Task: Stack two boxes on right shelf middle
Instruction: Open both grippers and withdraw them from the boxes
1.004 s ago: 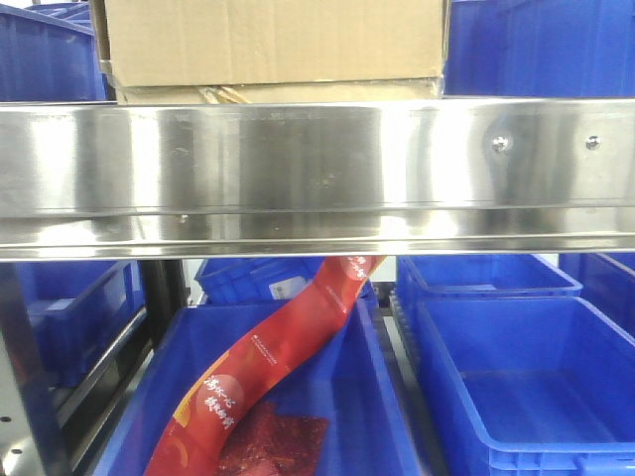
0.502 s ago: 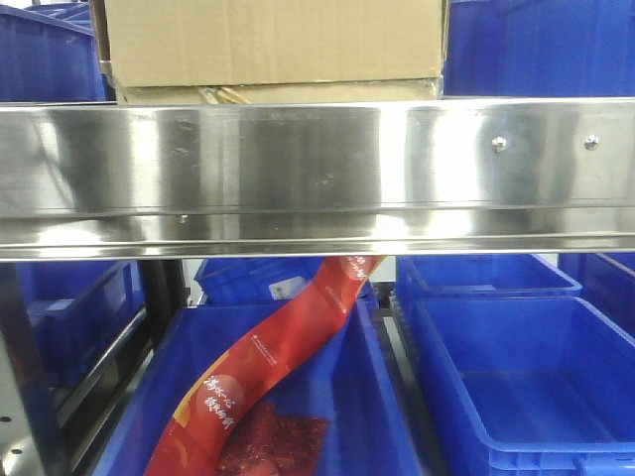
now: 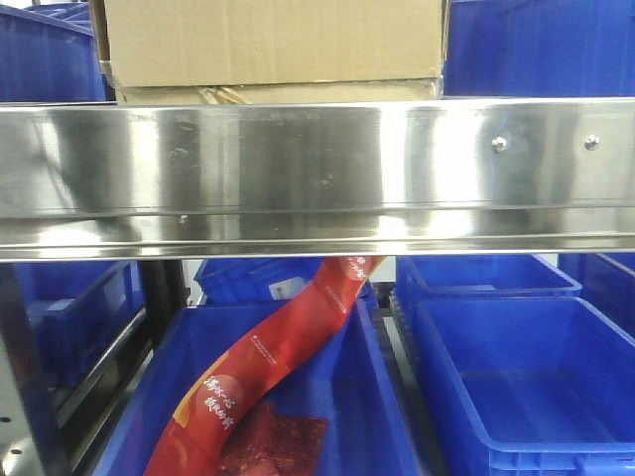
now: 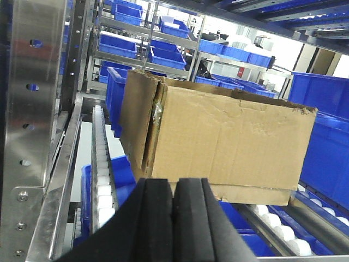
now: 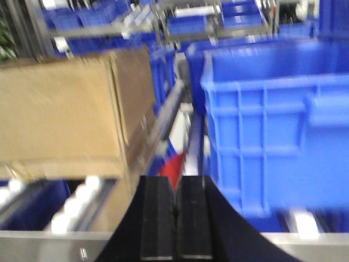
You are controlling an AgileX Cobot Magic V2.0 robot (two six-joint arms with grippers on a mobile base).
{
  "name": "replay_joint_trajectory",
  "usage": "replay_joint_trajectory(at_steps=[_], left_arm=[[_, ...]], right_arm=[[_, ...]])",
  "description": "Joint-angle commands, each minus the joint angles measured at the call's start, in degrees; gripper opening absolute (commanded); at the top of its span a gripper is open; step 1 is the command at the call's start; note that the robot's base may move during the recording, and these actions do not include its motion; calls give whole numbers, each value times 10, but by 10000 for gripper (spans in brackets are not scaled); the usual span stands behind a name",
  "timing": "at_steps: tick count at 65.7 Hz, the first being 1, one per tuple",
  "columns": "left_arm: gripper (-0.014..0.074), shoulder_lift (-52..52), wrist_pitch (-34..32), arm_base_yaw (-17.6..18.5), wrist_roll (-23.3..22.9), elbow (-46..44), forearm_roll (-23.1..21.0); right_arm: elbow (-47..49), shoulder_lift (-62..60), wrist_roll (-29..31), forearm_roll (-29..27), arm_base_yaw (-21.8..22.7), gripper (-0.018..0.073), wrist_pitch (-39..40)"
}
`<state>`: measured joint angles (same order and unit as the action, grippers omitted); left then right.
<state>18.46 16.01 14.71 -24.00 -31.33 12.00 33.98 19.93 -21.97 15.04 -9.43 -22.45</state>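
A brown cardboard box [image 3: 273,42] stands on the steel shelf [image 3: 317,174], above its broad shiny front lip, left of the middle in the front view. Under its bottom edge a strip of a second cardboard surface [image 3: 298,93] shows just above the lip; whether that is another box below it or a flap cannot be told. A bit of crumpled tape sits at the box's lower left corner. Two rivets [image 3: 499,144] mark the lip toward the right.

From the left wrist the same box [image 4: 218,142] is seen resting on white rollers [image 4: 101,164] of the shelf level, its faces creased and its near corner torn. The left hand [image 4: 174,218] is below and in front of it, its two black padded fingers pressed together and gripping nothing, not touching the box.

The right wrist view is blurred. There the box [image 5: 65,120] lies at the left, and a blue bin [image 5: 278,120] stands just beside it on the right. The right hand [image 5: 175,224] is low in front of the gap between them, fingers together and holding nothing.

Blue bins [image 3: 516,377] fill the level beneath the shelf, and a red printed packet [image 3: 268,367] leans up out of the left one. More blue bins flank the box on the shelf.
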Motion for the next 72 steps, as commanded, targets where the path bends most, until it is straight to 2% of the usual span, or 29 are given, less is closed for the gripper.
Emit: replay_joint_trajectory(at_steps=[1,4,13,18,24,30,47,51,53,58,72], left_arm=[[-111,-4,-13,-2,-2,1,-3],[-111,-4,-13,-2,-2,1,-3],[-111,-4,-13,-2,-2,1,-3],[-111,-4,-13,-2,-2,1,-3],[-111,-4,-13,-2,-2,1,-3],[-111,-4,-14,-2,-2,1,-3],[-111,-4,-14,-2,-2,1,-3],[-111,-4,-14,-2,-2,1,-3],[-111,-4,-14,-2,-2,1,-3],[-111,-4,-14,-2,-2,1,-3],[-111,-4,-15,-2,-2,1,-3]], right_arm=[[-22,-5,60,8,3,-162,84],[-37,-6,110,-12,8,-162,121],[-81,-8,220,-118,55,-162,123],[-113,-12,261,-150,91,-162,183],[-165,-22,262,-181,138,-162,253],[-217,-41,260,-193,156,-162,274],[-340,-146,259,-193,153,-162,271],[-340,-170,252,-193,148,-162,268],[-340,-184,252,-193,145,-162,236],[-340,-199,252,-193,135,-162,216],[-340,-199,252,-192,132,-162,221]])
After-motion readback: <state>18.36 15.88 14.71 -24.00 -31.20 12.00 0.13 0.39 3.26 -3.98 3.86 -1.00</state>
